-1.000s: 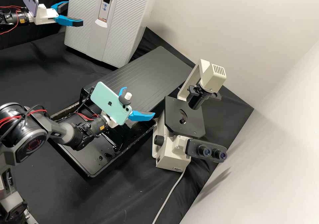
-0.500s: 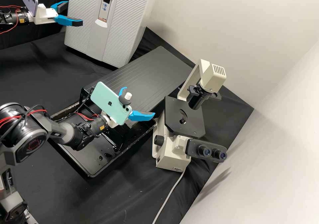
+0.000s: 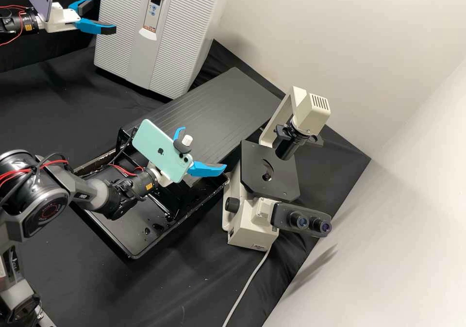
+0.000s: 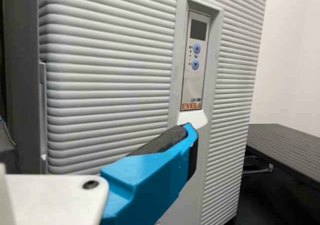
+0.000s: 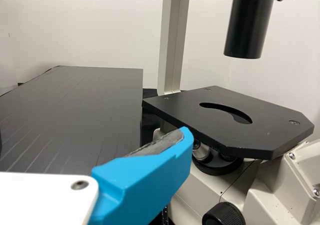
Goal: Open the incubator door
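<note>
The white incubator (image 3: pixel 194 36) stands upright at the high view's top, its ribbed door (image 3: pixel 121 40) closed. Just off the door's left part is my left gripper (image 3: pixel 103 15), open, with nothing between its fingers. In the left wrist view the left gripper (image 4: pixel 186 142) is in front of the ribbed door (image 4: pixel 110 70), below the control panel (image 4: pixel 194 65); whether it touches cannot be told. My right gripper (image 3: pixel 203 151) is open and holds nothing, over the black tray's far end beside the microscope. The right wrist view has the right gripper (image 5: pixel 180 142) before the microscope stage.
The beige microscope (image 3: pixel 252 225) with its black stage (image 3: pixel 257 171) is at the right, its cable running to the front. A wet black tray (image 3: pixel 131 249) lies under the right arm. A grooved black panel (image 3: pixel 223 104) slopes between tray and incubator.
My left gripper has shifted slightly left and up in the high view, back from the incubator's front. The right arm, the incubator door and the microscope have not moved.
</note>
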